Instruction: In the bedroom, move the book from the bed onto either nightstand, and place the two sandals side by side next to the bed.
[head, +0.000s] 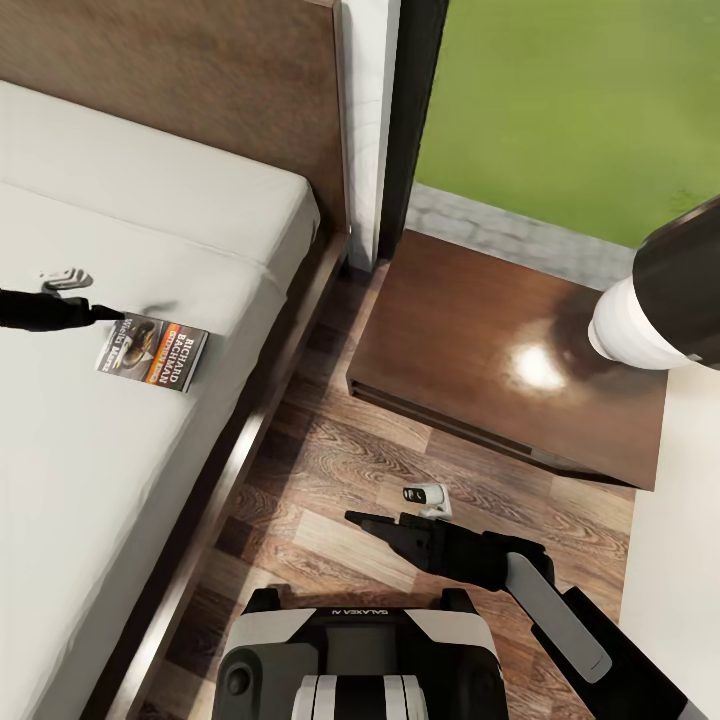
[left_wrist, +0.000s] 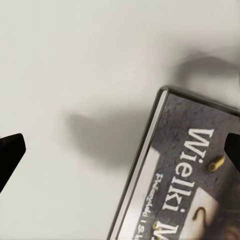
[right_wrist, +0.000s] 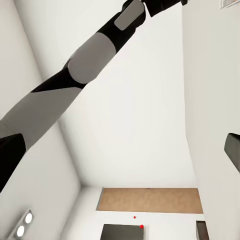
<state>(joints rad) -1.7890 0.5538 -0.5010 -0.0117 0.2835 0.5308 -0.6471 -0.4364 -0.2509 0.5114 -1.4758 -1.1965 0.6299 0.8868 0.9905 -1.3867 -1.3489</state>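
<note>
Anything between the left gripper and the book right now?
Nothing visible. The left gripper hangs open right at the book's near edge, with bare mattress on the bed between its fingertips and the cover.

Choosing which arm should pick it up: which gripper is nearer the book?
Left. The left gripper hovers at the book on the bed, jaws open. The right gripper hangs over the floor, well apart.

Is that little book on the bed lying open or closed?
Closed. The book lies flat on the bed, front cover up, with no pages spread.
</note>
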